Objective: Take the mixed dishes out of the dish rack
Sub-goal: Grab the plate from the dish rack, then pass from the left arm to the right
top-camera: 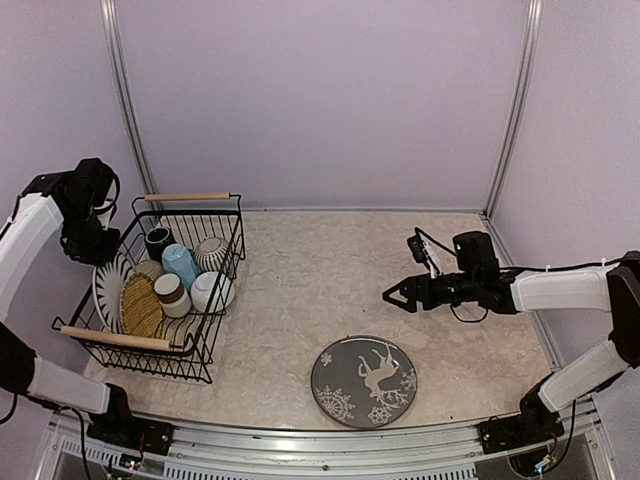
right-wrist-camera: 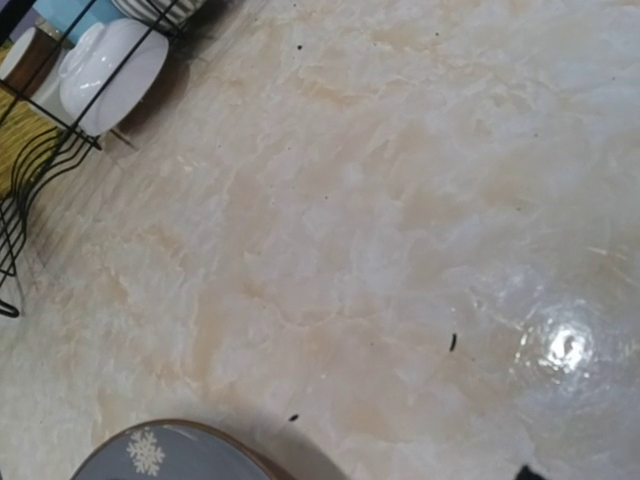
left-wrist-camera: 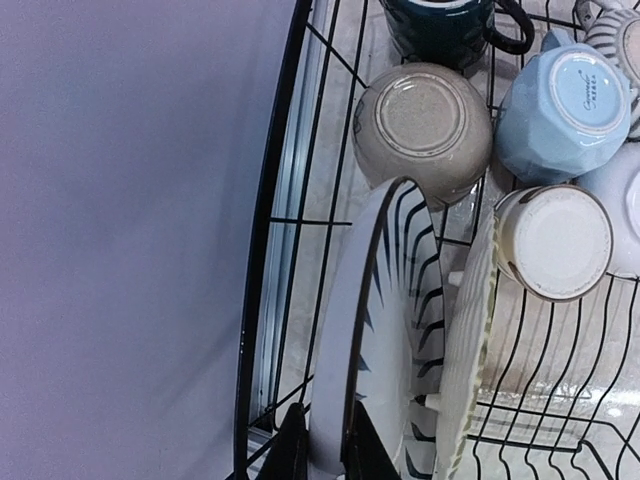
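1 grey plate [top-camera: 363, 381] with white deer and snowflakes, flat on beige marbled table [top-camera: 330, 270]

Soft, even light; glare patch on the table [right-wrist-camera: 560, 345]; striped plate [left-wrist-camera: 395, 330] blurs nearest the lens.

Enclosure, fixed views. Landmark: table [top-camera: 330, 270], top in beige marble pattern with paler veins.
- Behind table: plain pale lilac back wall [top-camera: 320, 100], no openings visible.
- Left of table: side wall [top-camera: 50, 90], same lilac. Right of table: matching side wall [top-camera: 590, 120].
- At the table's far corners: two upright metal posts, left [top-camera: 125, 110] and right [top-camera: 517, 110], both leaning slightly outward in the overhead view.
- Along the table's near edge: silver aluminium rail [top-camera: 330, 455].
- Light: even and soft. One bright glare patch [right-wrist-camera: 560, 345] on the table top; a few small dark specks [right-wrist-camera: 453, 342] beside it.
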